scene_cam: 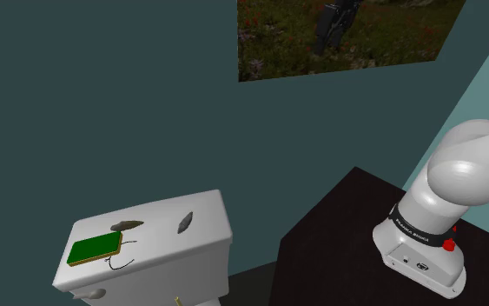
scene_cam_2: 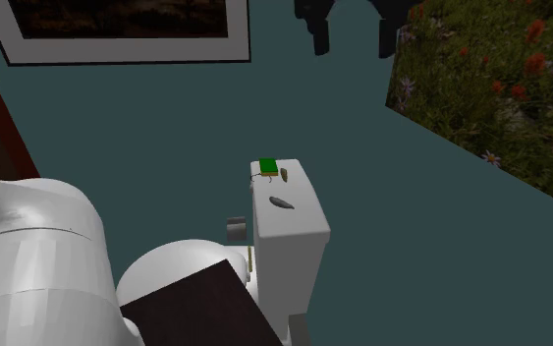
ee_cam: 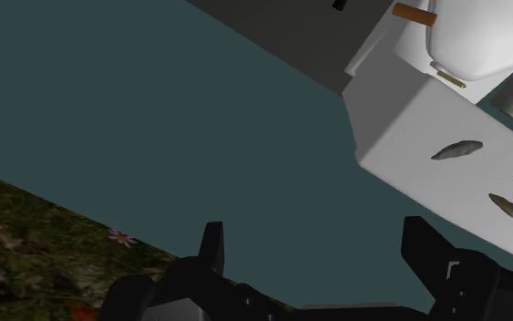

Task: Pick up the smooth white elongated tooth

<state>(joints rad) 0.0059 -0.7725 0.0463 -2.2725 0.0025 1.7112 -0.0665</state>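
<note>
On the white rectangular tank lid (scene_cam: 160, 236), smooth grey tapered tooth (scene_cam: 184, 222), hand (ee_cam: 312, 228) released.

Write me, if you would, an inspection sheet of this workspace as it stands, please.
Surface: white toilet tank lid.
Job's things: grey elongated tooth lying mid-lid, apart from the other items, untouched.
Clutter: green board near the lid's far end; second grey elongated piece beside it.
Grippers: gripper open, away from the lid, holding nothing.
Cables: thin dark wires at the green board.
Surroundings: teal wall, landscape picture, dark stand.
</note>
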